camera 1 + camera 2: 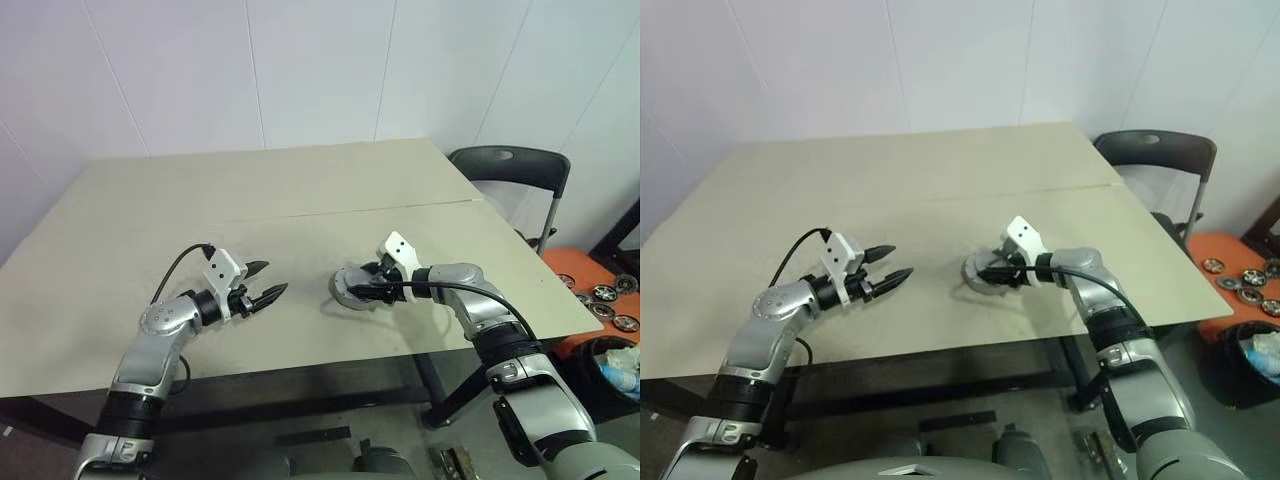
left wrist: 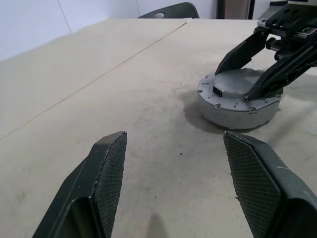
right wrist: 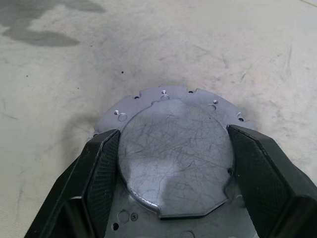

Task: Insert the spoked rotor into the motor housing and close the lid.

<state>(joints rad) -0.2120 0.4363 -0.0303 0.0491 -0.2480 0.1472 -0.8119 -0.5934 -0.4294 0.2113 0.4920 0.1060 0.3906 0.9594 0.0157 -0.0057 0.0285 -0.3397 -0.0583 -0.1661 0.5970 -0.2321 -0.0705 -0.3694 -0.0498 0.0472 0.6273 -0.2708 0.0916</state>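
A round grey metal puck (image 2: pixel 233 106) stands on the table, right of the middle. It has a notched flange with screw holes and a flat, scratched grey top face (image 3: pixel 173 153). I take it for the motor housing. No windings show, and I cannot tell whether the top face is the lid. The spoked rotor is out of view. My right gripper (image 3: pixel 173 131) is closed on the puck, one finger (image 3: pixel 99 173) at each side of the raised top face. My left gripper (image 1: pixel 274 278) hangs open and empty just above the table, left of the puck and pointing at it.
The beige table (image 1: pixel 250 200) has a seam running across it. A black chair (image 1: pixel 510 165) stands at its far right corner. Lower on the right, an orange surface (image 1: pixel 575 270) carries several small round parts (image 1: pixel 605 295), with a dark bin (image 1: pixel 615 365) beside it.
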